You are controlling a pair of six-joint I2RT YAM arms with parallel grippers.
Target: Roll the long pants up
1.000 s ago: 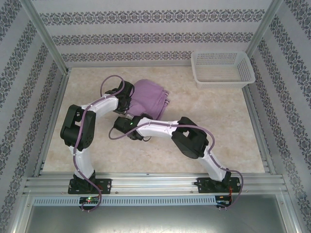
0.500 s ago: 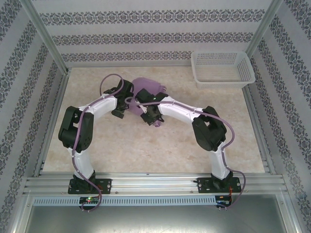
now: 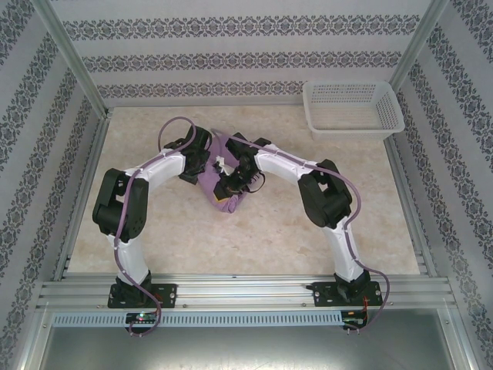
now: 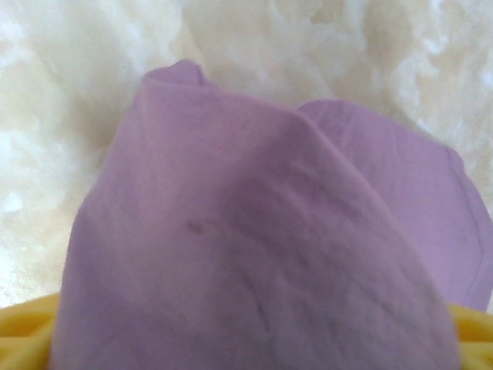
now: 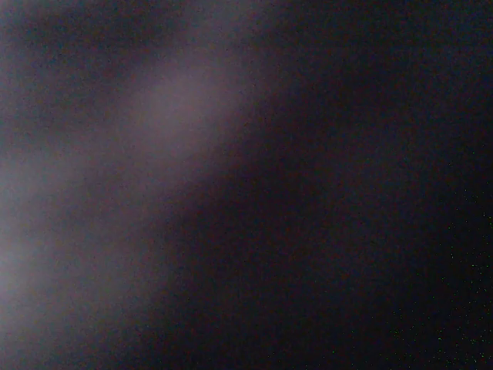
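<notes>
The long pants (image 3: 222, 196) are a crumpled lilac bundle in the middle of the table, between my two wrists. My left gripper (image 3: 202, 163) presses into the bundle's left side. In the left wrist view the lilac cloth (image 4: 254, 231) bulges over the gap, and the yellow fingers (image 4: 23, 339) show far apart at the bottom corners with their tips hidden. My right gripper (image 3: 233, 181) is buried in the top of the bundle from the right. The right wrist view is dark, with a blurred lilac-grey patch (image 5: 169, 108) close against the lens.
A white mesh basket (image 3: 353, 108) stands at the back right corner. Metal frame posts and patterned walls close in the table on three sides. Bare marble tabletop (image 3: 323, 231) lies in front of and to the right of the bundle.
The right arm rose a little over the pants and turned its gripper. The flat folded cloth is now a smaller crumpled bundle, pulled nearer. The left arm barely moved.
</notes>
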